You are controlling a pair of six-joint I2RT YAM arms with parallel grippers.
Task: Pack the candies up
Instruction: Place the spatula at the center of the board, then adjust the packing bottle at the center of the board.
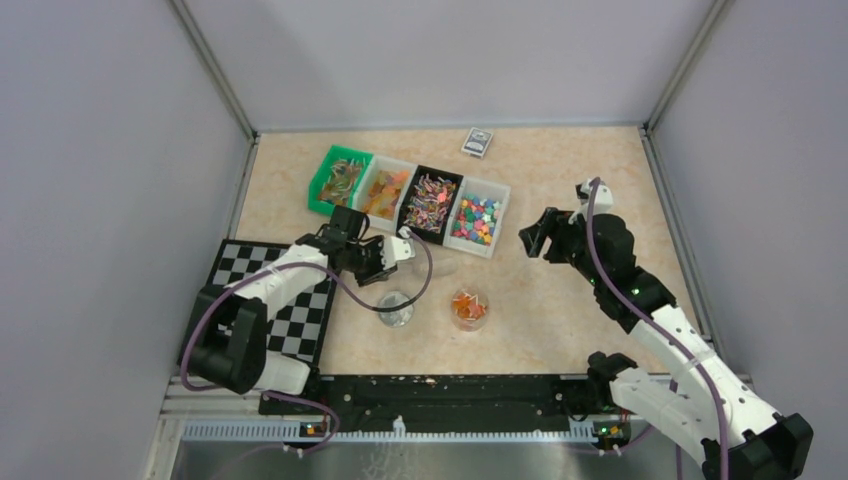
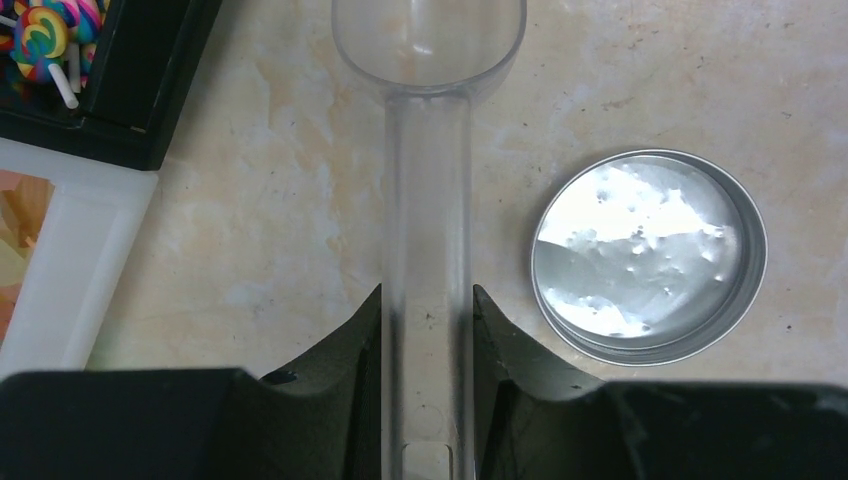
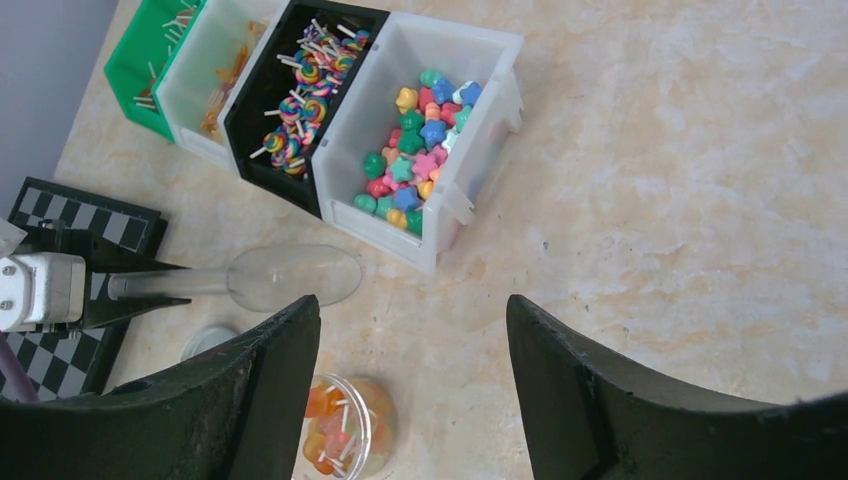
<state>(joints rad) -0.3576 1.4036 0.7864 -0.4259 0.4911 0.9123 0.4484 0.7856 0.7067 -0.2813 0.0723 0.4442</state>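
Note:
Orange candies (image 3: 335, 420) fill a small clear cup (image 1: 468, 308) on the table in front of the bins. More candies lie in a row of bins: mixed-colour pieces in a white bin (image 3: 415, 150), swirl lollipops in a black bin (image 3: 305, 80). My left gripper (image 2: 427, 295) is shut on the handle of a clear plastic scoop (image 2: 428, 150), whose bowl is empty. In the top view the left gripper (image 1: 385, 255) is just in front of the bins. My right gripper (image 3: 412, 310) is open and empty, up above the table, right of the bins in the top view (image 1: 535, 238).
A round silver lid (image 2: 648, 255) lies flat on the table beside the scoop, left of the cup (image 1: 396, 308). A green bin (image 1: 338, 178) and a white bin (image 1: 385, 190) hold more sweets. A checkerboard mat (image 1: 290, 300) lies at the left. A small card (image 1: 477, 142) lies at the back.

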